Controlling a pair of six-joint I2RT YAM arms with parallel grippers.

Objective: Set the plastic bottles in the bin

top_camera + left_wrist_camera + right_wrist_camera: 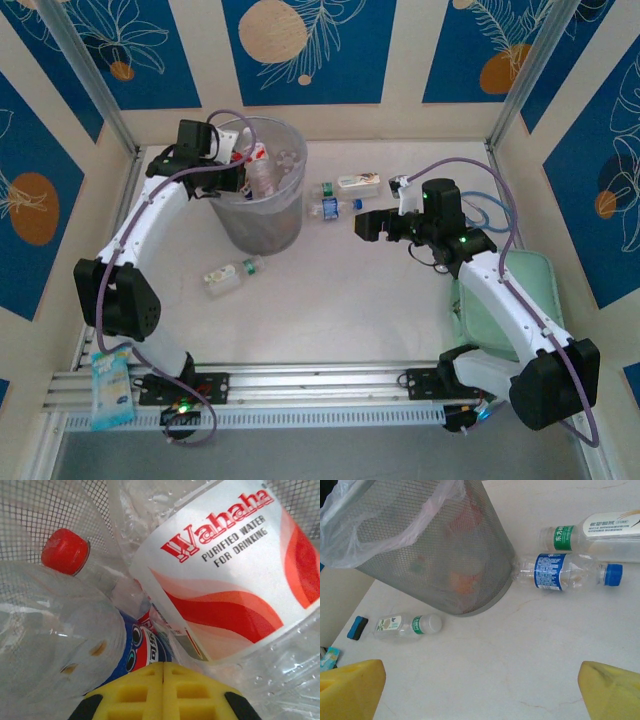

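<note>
The round grey mesh bin tapers to its foot and has a thin, crinkled clear bag over its rim. It stands upright at 11 o'clock on the smooth, pale worktop. The left hand hangs in the bin's mouth, its ribbed yellow fingers pressed flat together along a seam with nothing caught between them.

Just past them, clear plastic bottles lie heaped in the bin. In the wrist view a dimpled bottle with a red-and-white Wahaha label is tilted, its long axis running from 5 to 11 o'clock. A red-capped bottle has its cap up at 11 o'clock, and a blue-labelled bottle lies below it at the lower left.

Three more bottles lie flat on the worktop. A blue-capped bottle with a blue label lies at the bin's 3 o'clock, its base against the bin's foot and its cap pointing to 3 o'clock. Just beside it on the 12 o'clock side, and parallel to it, lies a squarer white-and-green-labelled bottle. A small white-capped bottle with a green neck band lies apart at the bin's 7 o'clock, its cap toward 2 o'clock in the top view.

The right hand hovers at 3 o'clock of the pair, fingers spread wide and empty. A rounded pale green case lies beneath its arm.
</note>
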